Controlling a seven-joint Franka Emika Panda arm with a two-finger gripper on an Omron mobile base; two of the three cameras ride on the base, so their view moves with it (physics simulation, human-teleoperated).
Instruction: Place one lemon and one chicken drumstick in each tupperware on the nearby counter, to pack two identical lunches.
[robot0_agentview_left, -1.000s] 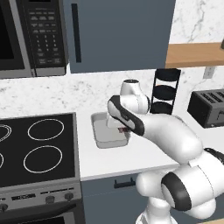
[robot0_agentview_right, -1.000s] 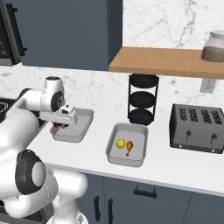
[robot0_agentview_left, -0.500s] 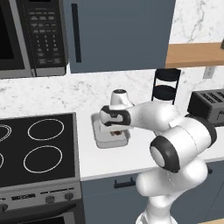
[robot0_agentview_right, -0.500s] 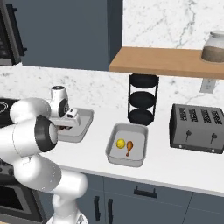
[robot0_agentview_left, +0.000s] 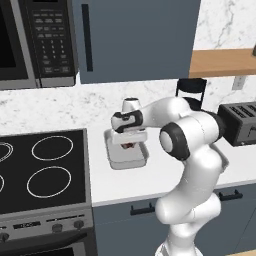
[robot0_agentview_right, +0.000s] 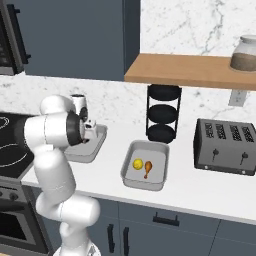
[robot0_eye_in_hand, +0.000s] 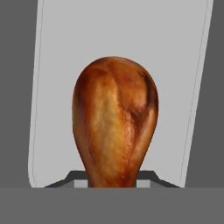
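Observation:
My gripper (robot0_eye_in_hand: 114, 177) is shut on a glossy brown chicken drumstick (robot0_eye_in_hand: 114, 122), which it holds by the narrow end. The drumstick hangs just above the floor of the left tupperware (robot0_eye_in_hand: 118, 35), a light-grey tray. From the left base view the gripper (robot0_agentview_left: 128, 145) and drumstick (robot0_agentview_left: 128, 146) sit over this tupperware (robot0_agentview_left: 125, 160) on the white counter (robot0_agentview_left: 150, 180), next to the stove. The second tupperware (robot0_agentview_right: 145, 182) stands further right and holds a lemon (robot0_agentview_right: 137, 163) and another drumstick (robot0_agentview_right: 148, 168). My arm partly hides the left tupperware (robot0_agentview_right: 95, 145) in the right base view.
A black stove top (robot0_agentview_left: 45, 170) borders the left tray. A black three-tier rack (robot0_agentview_right: 162, 114) stands behind the right tray, with a dark toaster (robot0_agentview_right: 226, 147) to its right. Overhead are a wooden shelf (robot0_agentview_right: 190, 72) with a jar (robot0_agentview_right: 246, 52), and a microwave (robot0_agentview_left: 35, 42).
The arm's elbow has swung from the right round towards the base, while the hand stayed over the left tray with the drumstick still in its grip.

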